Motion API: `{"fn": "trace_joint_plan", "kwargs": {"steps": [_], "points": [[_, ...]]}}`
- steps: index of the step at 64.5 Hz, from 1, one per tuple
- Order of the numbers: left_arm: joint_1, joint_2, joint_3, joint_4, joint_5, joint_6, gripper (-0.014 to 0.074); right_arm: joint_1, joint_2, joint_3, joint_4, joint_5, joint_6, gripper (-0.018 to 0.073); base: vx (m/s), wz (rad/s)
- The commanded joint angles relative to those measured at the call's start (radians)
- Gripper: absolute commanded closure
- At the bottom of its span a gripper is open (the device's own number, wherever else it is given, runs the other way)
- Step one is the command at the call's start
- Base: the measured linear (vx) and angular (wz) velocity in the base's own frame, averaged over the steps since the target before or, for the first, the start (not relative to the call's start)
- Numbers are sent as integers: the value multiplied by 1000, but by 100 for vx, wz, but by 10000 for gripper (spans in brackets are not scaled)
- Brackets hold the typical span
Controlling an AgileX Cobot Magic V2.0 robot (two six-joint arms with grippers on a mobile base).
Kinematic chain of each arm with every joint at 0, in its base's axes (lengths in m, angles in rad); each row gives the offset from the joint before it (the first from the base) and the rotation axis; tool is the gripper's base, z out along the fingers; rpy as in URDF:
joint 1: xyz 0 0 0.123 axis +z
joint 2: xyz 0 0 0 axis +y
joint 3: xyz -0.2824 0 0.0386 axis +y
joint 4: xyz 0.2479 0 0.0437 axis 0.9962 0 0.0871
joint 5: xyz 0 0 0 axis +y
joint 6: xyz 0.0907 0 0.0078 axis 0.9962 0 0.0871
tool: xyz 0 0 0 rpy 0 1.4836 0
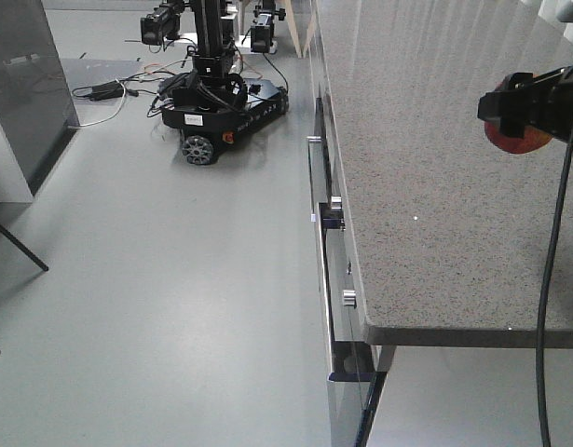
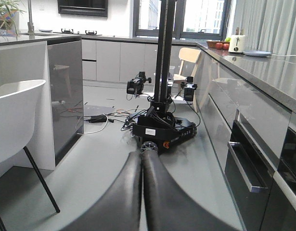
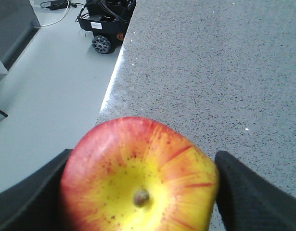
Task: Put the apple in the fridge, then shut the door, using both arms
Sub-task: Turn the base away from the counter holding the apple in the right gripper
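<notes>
- I can read no brand or wording. The only label (image 2: 150,131) I see is a small white one on the base of the black wheeled robot (image 2: 160,130), and its print is too small to make out.
- From my right wrist the same white tag shows on that robot's base, too blurred to read.
- The apple (image 3: 140,178) fills the lower middle of my right wrist view. It has red skin over the shoulders, red streaks running inward, and a broad yellow patch around a short brown stem. Fine dark speckles dot the yellow. The stem end faces the camera.
- My right fingers (image 3: 27,202) grip the apple, one black finger against each side of it.
- In the front view the apple (image 1: 517,138) shows as a red-orange curve under those fingers. It is over the speckled grey bench (image 1: 426,168), in from its long floor-side edge and back from its near end. I cannot tell whether it touches the surface.
- A thin black cable (image 1: 550,279) hangs down across the bench's near edge.
- My left fingers (image 2: 133,192) are pressed together with nothing between them. They are above the grey floor (image 2: 90,168) and point toward the wheeled robot.
- That robot stands on the floor beside the bench's long edge, toward its far end.
</notes>
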Motion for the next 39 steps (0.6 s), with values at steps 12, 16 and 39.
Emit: {"fn": "trace_joint_plan", "kwargs": {"steps": [12, 16, 39], "points": [[-7, -16, 27, 0, -70, -9, 602, 1, -37, -31, 10, -69, -6, 564, 0, 0], [-7, -16, 27, 0, -70, -9, 602, 1, -37, -31, 10, -69, -6, 564, 0, 0], [-7, -16, 27, 0, -70, -9, 602, 1, -37, -31, 10, -69, -6, 564, -2, 8]]}}
